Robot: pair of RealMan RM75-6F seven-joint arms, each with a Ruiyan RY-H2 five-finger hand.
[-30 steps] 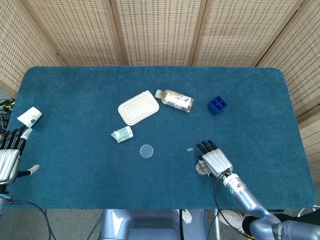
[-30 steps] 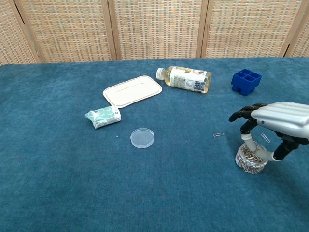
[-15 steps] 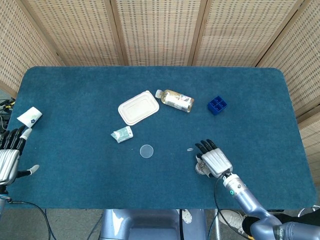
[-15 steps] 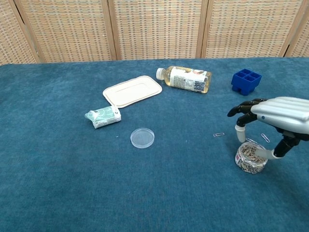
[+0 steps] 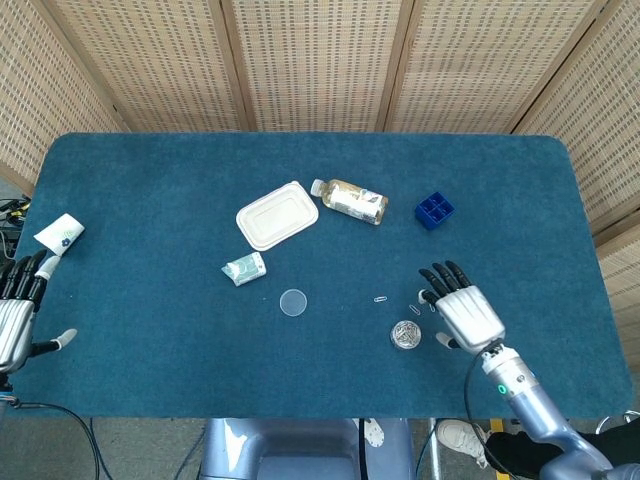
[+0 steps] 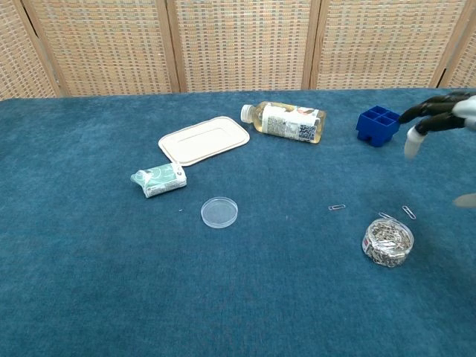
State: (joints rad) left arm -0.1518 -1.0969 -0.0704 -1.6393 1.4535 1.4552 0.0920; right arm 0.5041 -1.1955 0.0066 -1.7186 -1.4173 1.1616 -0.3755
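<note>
Left hand: the left hand rests at the near left edge of the blue surface, fingers apart and holding nothing; the nearest thing is a small white paper cup just beyond it.
Tissue pack: a green-and-white tissue pack lies left of centre, untouched.
Lid: a beige container lid lies flat behind the tissue pack.
Petri dish: a clear round dish sits near the middle with nothing visible in it.
Bottle: a plastic drink bottle lies on its side, cap toward the lid.
Loose clips: one paper clip lies between the dish and the jar; two more lie just beside the jar.
Clip jar: the clear jar of paper clips stands upright on the surface, touched by neither hand.
Blue tray: a blue compartment tray sits at the far right.
Right hand: the right hand hovers just right of the jar, fingers spread, gripping nothing.
Progress: judging by this, the jar is set down and let go; the scattered clips remain out of it.
</note>
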